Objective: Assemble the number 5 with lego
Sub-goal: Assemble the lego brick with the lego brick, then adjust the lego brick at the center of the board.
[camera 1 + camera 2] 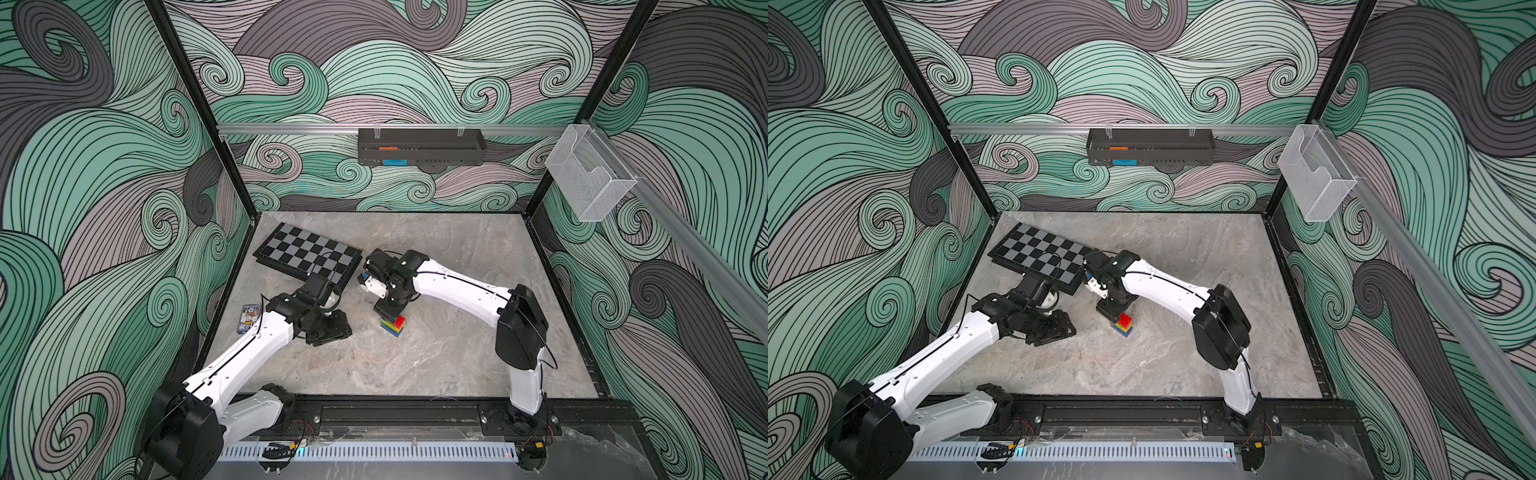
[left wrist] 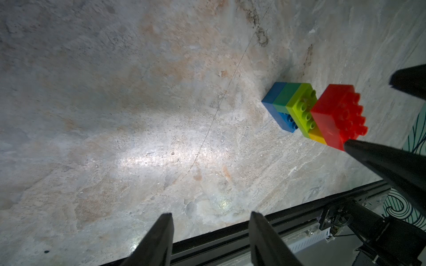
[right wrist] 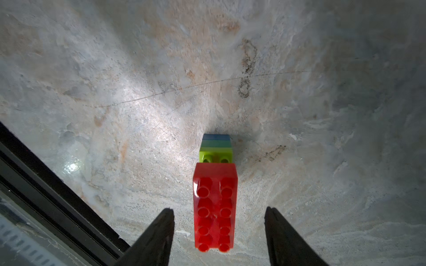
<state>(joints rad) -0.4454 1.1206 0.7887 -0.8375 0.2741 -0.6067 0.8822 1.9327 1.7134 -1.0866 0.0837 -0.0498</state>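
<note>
Centre of table (image 1: 436,365): number 5 (image 1: 395,327), red brick (image 3: 215,202) topmost. Directly over it: right gripper (image 3: 219,209), jaws released, gaps both sides. At its 9 o'clock: left gripper (image 2: 211,215), jaws parted, empty.

Both top views hang high at the front edge, looking down and back over the whole desk (image 1: 415,374), framing nearly identical. Left wrist cam peeks past the left tool (image 2: 211,213), low over the desk, catching the lego (image 2: 299,106) from the side. Right wrist cam sits close above that same lego, looking past the right tool (image 3: 219,209).
</note>
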